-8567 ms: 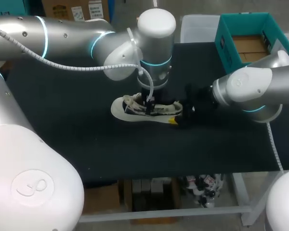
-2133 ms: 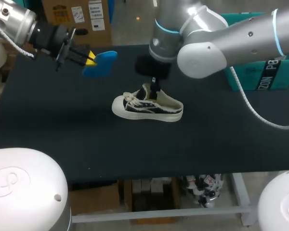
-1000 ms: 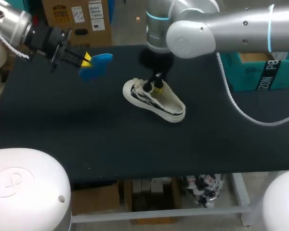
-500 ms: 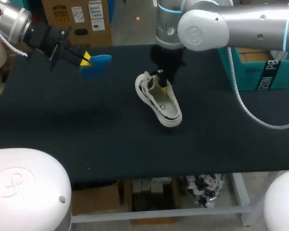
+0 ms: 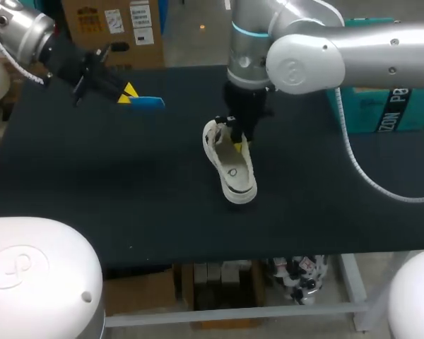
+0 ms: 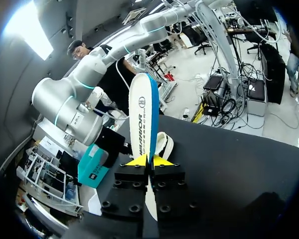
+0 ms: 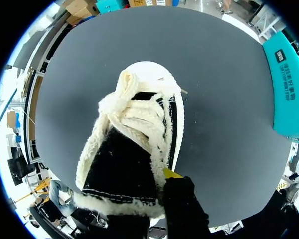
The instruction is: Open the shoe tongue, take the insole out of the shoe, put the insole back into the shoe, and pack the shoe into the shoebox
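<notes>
The white and black shoe [image 5: 232, 169] lies on the black table [image 5: 127, 183], toe toward the far side and heel toward the front edge. My right gripper [image 5: 235, 138] comes down from above and is shut on the shoe's side wall beside the laces. In the right wrist view the shoe [image 7: 134, 149] fills the middle of the picture, with one yellow tip [image 7: 172, 173] pressed on its fleecy collar; the other finger is hidden. My left gripper [image 5: 127, 93] hangs over the table's far left, shut on the blue insole [image 5: 147, 102]. The insole [image 6: 143, 114] stands up from between the left gripper [image 6: 148, 160] tips.
The teal shoebox [image 5: 385, 106] stands at the table's right edge, partly hidden behind my right arm; it also shows as the teal shoebox [image 7: 294, 84] beside the shoe. Black tabletop lies bare in front of the shoe and at the front left.
My right gripper has turned the shoe clockwise, from lying slantwise to heel toward the front edge. The left gripper has rolled, so the insole now shows nearly edge-on.
</notes>
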Motion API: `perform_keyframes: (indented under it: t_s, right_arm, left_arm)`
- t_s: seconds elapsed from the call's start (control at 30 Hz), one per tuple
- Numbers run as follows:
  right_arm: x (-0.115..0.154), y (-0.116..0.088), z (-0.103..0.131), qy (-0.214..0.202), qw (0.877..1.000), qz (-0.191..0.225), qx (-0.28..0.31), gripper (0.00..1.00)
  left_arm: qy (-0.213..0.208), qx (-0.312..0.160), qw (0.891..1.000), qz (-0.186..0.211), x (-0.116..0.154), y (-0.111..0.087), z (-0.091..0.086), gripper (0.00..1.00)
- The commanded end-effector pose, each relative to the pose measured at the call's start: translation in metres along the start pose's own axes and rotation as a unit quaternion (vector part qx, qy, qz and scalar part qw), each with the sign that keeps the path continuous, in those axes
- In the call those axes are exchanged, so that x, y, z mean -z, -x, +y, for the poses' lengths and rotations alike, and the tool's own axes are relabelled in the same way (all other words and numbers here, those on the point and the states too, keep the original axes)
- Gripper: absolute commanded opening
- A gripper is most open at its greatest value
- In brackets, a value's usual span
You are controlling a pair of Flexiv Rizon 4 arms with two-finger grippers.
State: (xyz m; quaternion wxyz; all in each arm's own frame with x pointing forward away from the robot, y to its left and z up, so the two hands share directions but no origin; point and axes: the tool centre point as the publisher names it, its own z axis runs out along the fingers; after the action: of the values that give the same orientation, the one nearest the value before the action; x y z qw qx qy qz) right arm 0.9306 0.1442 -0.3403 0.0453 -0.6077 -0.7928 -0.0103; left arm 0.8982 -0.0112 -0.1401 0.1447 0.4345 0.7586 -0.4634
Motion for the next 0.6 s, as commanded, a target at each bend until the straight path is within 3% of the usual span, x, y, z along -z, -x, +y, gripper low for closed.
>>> perform_keyframes:
  t_s: [0.03, 0.17, 0.6]
  right_arm:
    - [0.000, 0.002, -0.009, 0.017, 1.000, 0.004, -0.017, 0.00]
    - [-0.003, 0.001, -0.011, 0.029, 0.999, 0.013, -0.028, 0.00]
    - [-0.024, -0.012, -0.003, 0.034, 0.998, 0.032, -0.035, 0.00]
  left_arm:
    - [-0.062, -0.013, 0.998, 0.010, -0.002, 0.003, 0.010, 0.00]
    - [-0.100, -0.030, 0.994, 0.024, -0.008, 0.004, 0.011, 0.00]
    - [-0.158, -0.079, 0.983, 0.045, -0.030, 0.005, 0.000, 0.00]
